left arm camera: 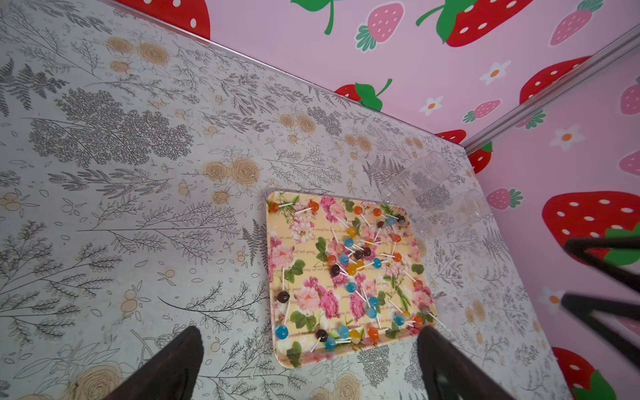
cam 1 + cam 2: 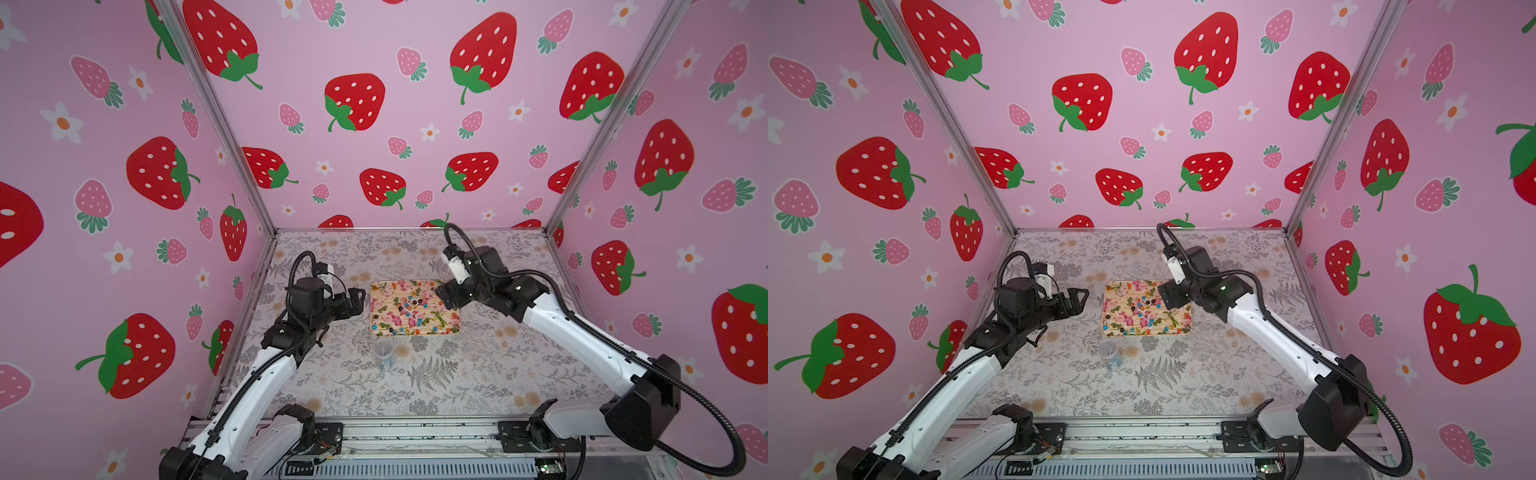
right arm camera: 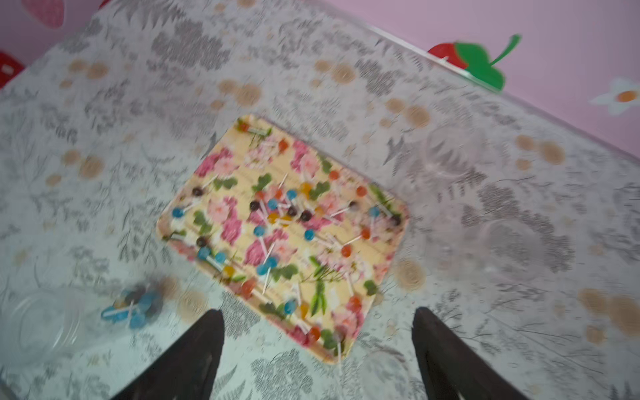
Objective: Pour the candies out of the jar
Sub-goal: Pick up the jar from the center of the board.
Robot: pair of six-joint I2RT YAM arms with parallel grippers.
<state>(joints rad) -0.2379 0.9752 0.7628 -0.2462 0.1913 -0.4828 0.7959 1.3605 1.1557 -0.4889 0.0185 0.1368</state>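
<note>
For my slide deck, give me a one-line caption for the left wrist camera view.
Open left gripper faces a floral tray strewn with tiny lollipops, with a clear jar beside the tray.

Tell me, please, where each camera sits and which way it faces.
Top view: high over the arm bases, facing down onto the tray; left arm and right arm show.
Top view: beside it, same direction, same tray and arms.
Left wrist: on left arm, facing down at candies; open left end effector shows.
Right wrist: on right arm, facing down, blurred; open right end effector shows.
Shared: all see the tray.
</note>
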